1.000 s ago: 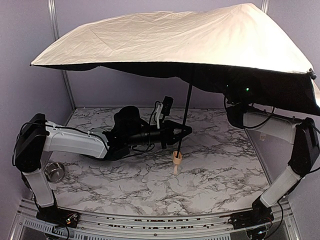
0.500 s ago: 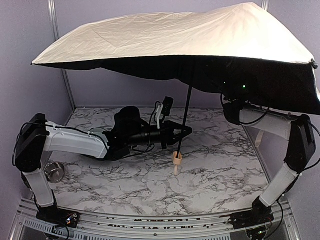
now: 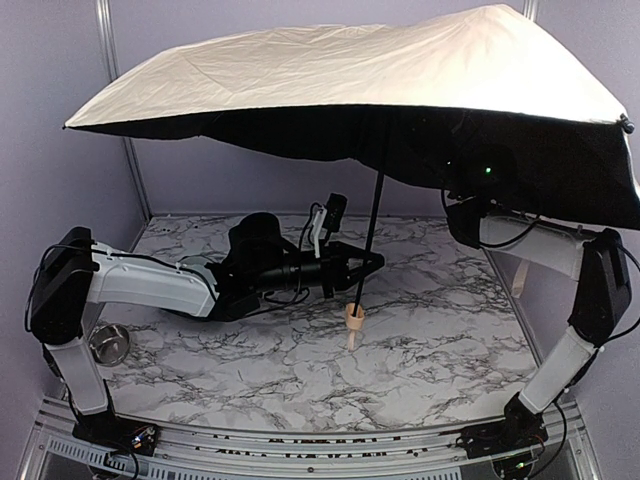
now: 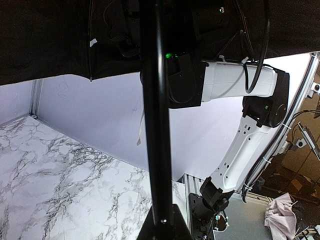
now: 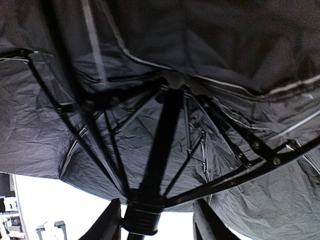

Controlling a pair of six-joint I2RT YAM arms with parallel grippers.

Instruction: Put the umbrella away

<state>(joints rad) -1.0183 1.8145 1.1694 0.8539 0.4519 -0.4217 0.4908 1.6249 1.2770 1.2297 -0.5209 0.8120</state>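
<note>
In the left gripper [image 3: 370, 263] stands the umbrella [image 3: 350, 80] (canopy open), shaft clamped.

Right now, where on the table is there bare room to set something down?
Bare marble table spans the near strip between the metal cup and the right arm, in front of the umbrella handle, and the patch right of that handle. Crowded: the back-left, where the left gripper holds the umbrella shaft.

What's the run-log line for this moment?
umbrella: open | left claw: shut on shaft above handle | right claw: open, straddling runner | stage: not yet collapsed
</note>
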